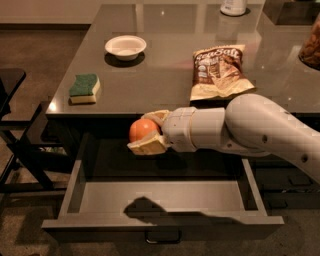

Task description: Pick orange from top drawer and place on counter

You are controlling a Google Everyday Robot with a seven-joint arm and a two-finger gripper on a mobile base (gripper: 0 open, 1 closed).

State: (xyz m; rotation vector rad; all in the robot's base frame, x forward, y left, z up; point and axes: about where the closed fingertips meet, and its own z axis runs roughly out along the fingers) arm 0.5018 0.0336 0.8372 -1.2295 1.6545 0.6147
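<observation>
The table (165, 75) carries a bowl (125, 47), sponge (84, 88), chip bag (218, 71) and, far back, a white jar (233, 6). The pincer (149, 132) clasps the orange (140, 128) by its front edge.

From where I stand, the gripper (141, 132) hangs just off the front edge of the counter (160, 85), clasping the orange (141, 128). Its fingers (148, 146) cover the fruit's underside and right flank. The arm (260, 127) runs out past the right border. The back of the top drawer (160, 197) is lost in shadow under that front edge. Near the far right corner a white container (233, 6), a dark box (290, 10) and a brownish thing (311, 47) are cropped beyond naming. A black chair (15, 145) off the left edge is cropped too.
</observation>
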